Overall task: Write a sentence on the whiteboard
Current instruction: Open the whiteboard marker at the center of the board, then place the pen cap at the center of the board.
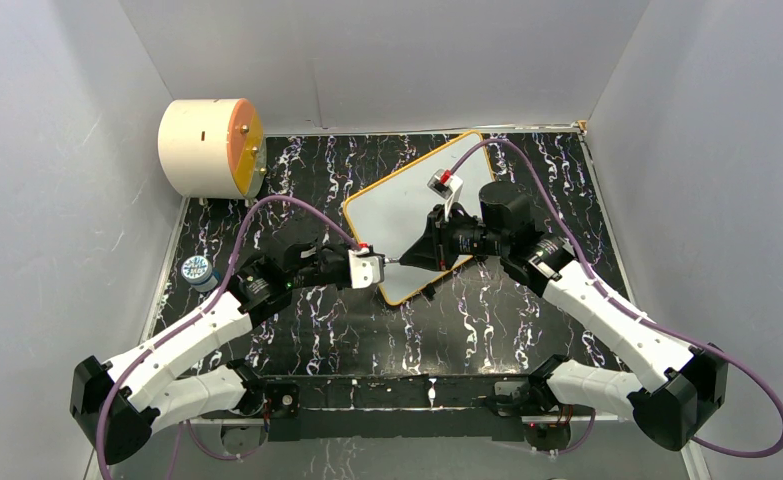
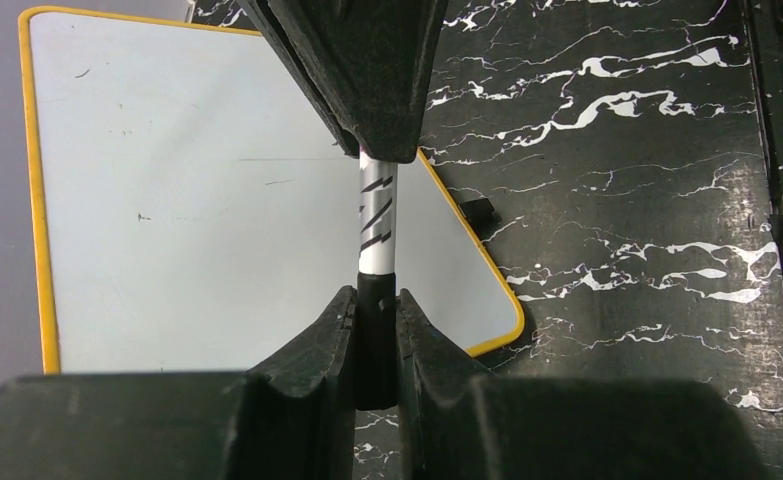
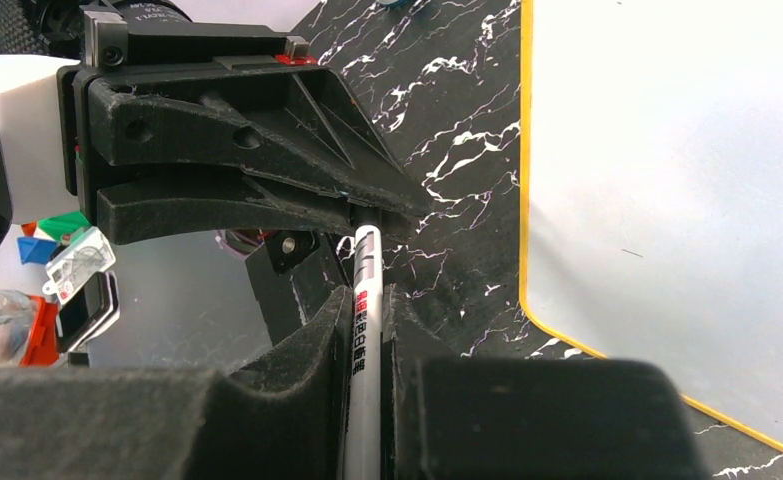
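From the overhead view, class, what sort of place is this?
Probably a robot test booth: two robot arms bolted to a black marbled table, plain grey walls closing it in, and a whiteboard.

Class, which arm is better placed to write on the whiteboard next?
Right, probably. The right gripper clamps the pen by its white barrel beside the whiteboard; the left gripper holds only its black end, likely the cap.

On the marbled table (image 1: 487, 330) a cream cylinder (image 1: 202, 147) sits far-left, a bluish tub (image 1: 197, 270) nearer.
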### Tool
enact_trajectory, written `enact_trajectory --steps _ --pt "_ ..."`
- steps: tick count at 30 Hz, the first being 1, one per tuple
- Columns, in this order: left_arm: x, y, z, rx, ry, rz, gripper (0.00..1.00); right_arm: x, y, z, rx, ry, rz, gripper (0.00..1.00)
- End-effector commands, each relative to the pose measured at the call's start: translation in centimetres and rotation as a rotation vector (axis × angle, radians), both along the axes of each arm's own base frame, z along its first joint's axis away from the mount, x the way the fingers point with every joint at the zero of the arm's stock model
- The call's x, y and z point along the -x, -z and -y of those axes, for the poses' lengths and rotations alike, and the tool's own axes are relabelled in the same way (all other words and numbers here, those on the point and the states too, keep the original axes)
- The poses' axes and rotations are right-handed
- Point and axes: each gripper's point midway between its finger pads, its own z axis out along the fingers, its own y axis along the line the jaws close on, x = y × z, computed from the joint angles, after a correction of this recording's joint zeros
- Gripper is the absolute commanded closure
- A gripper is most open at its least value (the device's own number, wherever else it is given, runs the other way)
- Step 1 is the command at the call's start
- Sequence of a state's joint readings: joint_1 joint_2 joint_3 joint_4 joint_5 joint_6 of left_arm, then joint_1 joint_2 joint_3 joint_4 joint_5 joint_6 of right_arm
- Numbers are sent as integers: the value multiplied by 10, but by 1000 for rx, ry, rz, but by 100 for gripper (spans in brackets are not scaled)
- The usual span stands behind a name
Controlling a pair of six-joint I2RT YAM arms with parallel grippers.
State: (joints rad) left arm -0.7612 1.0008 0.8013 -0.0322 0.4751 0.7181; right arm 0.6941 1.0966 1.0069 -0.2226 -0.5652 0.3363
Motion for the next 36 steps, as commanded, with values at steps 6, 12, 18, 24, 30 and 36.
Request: enact_trajectory --steps 6,12,18,24,30,36 --pt "-12 -24 -3 26 -54 62 100 15 -20 4 -12 -72 57 100" --pt "-19 -21 -12 14 -104 92 100 26 -30 9 -36 -109 94 100" --pt "-25 -25 -19 26 -134 95 100 30 -35 20 -38 -90 118 100" --pt "-27 -30 -31 47 -168 105 100 23 -45 34 -40 0 178 100" --pt "-31 -38 -48 70 -218 127 100 16 -58 43 -54 69 251 100" --pt "-60 -68 -82 211 -423 123 100 5 -64 51 -73 150 335 100"
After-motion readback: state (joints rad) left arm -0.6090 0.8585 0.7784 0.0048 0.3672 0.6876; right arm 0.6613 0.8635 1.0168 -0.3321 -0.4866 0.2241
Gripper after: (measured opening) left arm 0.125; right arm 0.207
